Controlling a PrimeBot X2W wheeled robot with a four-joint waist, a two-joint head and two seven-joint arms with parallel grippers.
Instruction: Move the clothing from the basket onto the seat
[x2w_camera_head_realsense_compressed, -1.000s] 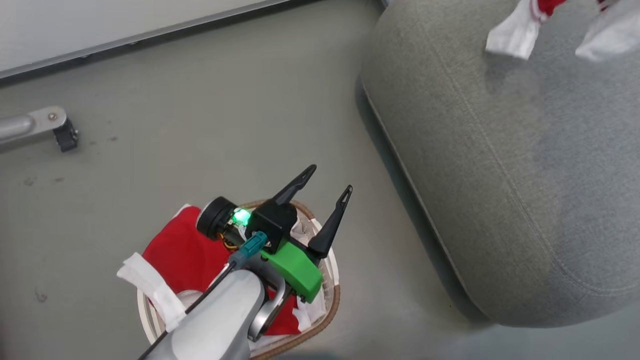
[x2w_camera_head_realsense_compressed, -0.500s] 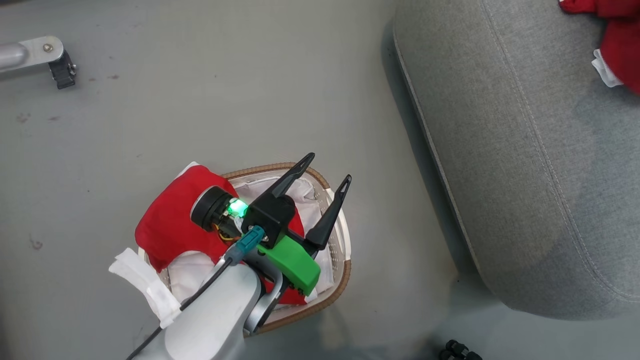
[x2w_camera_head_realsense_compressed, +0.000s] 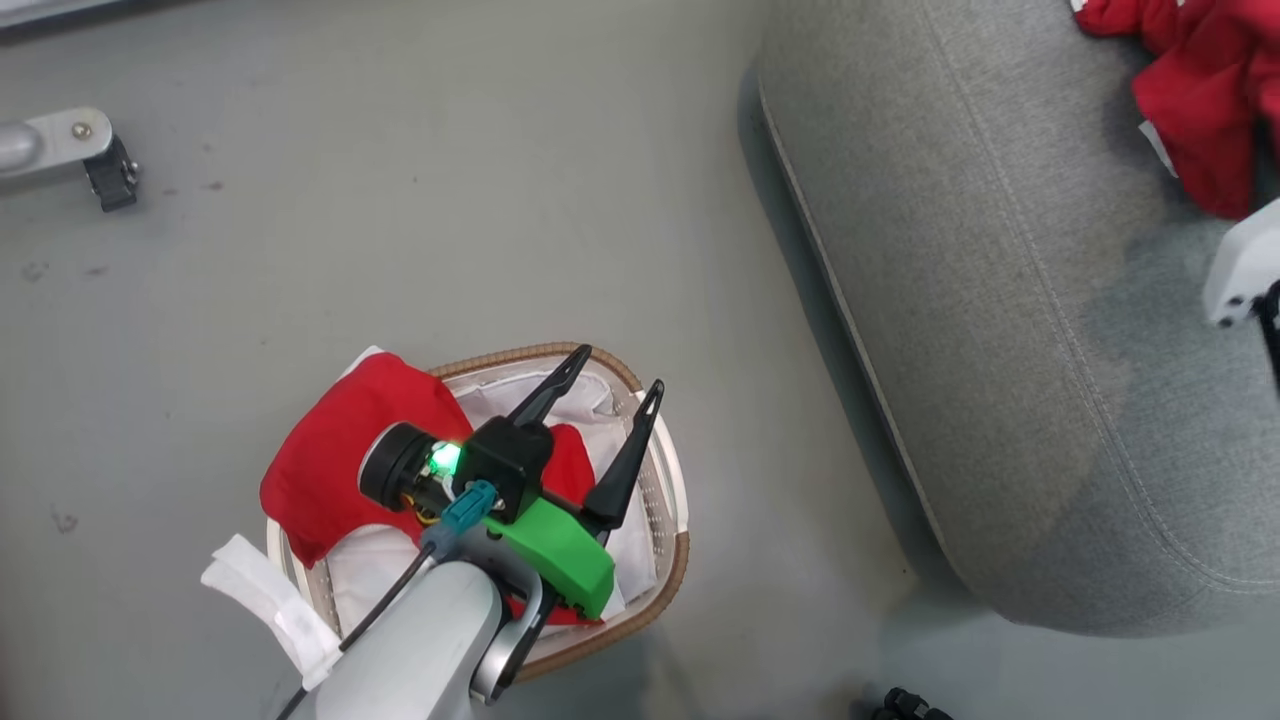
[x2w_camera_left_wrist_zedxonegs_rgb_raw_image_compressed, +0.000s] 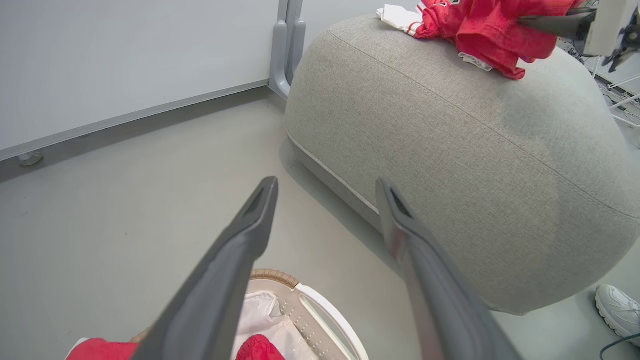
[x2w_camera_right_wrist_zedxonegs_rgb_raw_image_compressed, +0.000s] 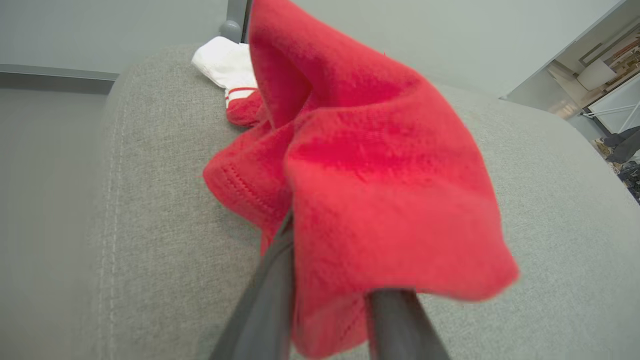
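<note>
left end effector (x2w_camera_head_realsense_compressed: 615, 372) held wide apart and empty over basket (x2w_camera_head_realsense_compressed: 683, 565) | red clothing (x2w_camera_head_realsense_compressed: 320, 465) seen beneath at 8 o'clock, draped over the rim, on white liner (x2w_camera_head_realsense_compressed: 500, 392) | right end effector (x2w_camera_right_wrist_zedxonegs_rgb_raw_image_compressed: 327, 300) opening to release red garment (x2w_camera_right_wrist_zedxonegs_rgb_raw_image_compressed: 380, 190), rested on seat (x2w_camera_head_realsense_compressed: 960, 300) at 2 o'clock | grey floor (x2w_camera_head_realsense_compressed: 400, 220) seen between basket and seat

light: bright, even | shadows: soft, beside seat (x2w_camera_head_realsense_compressed: 1000, 300) | wrist views: wide-angle stretch, foreground soft
</note>
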